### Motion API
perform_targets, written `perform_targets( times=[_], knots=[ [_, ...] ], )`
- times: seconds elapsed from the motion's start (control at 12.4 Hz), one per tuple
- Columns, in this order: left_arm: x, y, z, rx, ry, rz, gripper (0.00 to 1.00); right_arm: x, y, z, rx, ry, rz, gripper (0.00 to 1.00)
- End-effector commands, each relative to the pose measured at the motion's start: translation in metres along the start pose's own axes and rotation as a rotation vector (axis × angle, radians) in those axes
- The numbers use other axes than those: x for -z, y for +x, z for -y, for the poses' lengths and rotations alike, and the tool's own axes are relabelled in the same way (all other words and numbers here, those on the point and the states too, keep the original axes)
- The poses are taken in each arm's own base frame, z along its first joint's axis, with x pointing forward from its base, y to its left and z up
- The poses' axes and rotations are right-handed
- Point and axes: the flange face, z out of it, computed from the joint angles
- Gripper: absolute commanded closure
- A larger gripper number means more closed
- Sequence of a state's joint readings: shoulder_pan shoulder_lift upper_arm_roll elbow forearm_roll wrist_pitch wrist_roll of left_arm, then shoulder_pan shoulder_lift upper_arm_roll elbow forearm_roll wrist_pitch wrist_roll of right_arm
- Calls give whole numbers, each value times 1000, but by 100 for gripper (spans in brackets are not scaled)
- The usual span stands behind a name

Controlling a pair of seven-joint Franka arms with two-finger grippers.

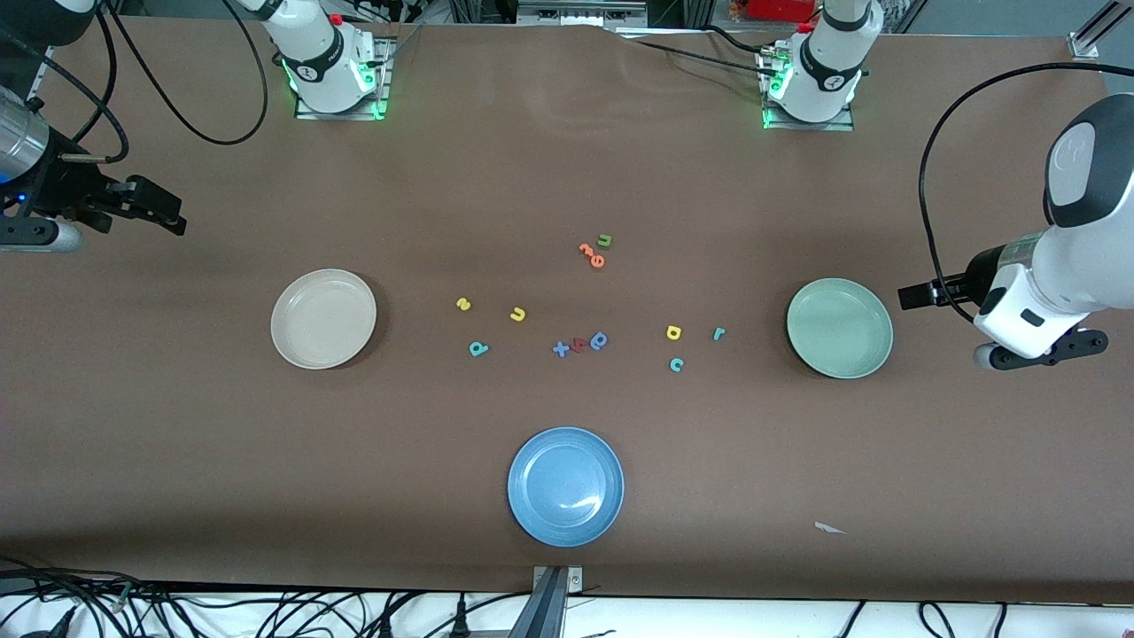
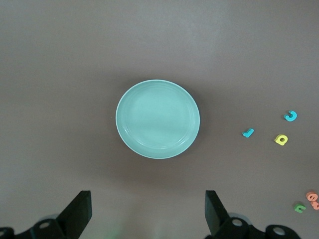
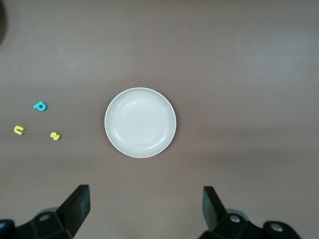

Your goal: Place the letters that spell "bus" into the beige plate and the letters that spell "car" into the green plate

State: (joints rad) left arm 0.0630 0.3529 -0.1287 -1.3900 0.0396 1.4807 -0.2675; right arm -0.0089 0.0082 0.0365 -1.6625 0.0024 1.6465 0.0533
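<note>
While both plates lie bare, each open gripper, left gripper [image 2: 147, 214] and right gripper [image 3: 144, 211], waits high beside its own plate.

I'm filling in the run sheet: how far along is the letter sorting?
Nothing is done yet: the round beige plate and round pale green plate hold nothing. Nothing is in hand: the left end effector and right end effector hang open, each over the table near its plate. Left: the teal b, yellow u, yellow s, teal c, yellow a and teal r, all on the brown table.
</note>
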Motion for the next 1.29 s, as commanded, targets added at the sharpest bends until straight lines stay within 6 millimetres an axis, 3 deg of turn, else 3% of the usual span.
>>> perform_targets(
  times=[0.0, 1.21],
  knots=[
    [1, 1, -1, -16, -6, -3, 0, -1, -2, 0, -4, -16, -4, 0],
    [-3, 5, -2, -15, -20, 5, 0, -6, -2, 4, 3, -17, 7, 0]
  ],
)
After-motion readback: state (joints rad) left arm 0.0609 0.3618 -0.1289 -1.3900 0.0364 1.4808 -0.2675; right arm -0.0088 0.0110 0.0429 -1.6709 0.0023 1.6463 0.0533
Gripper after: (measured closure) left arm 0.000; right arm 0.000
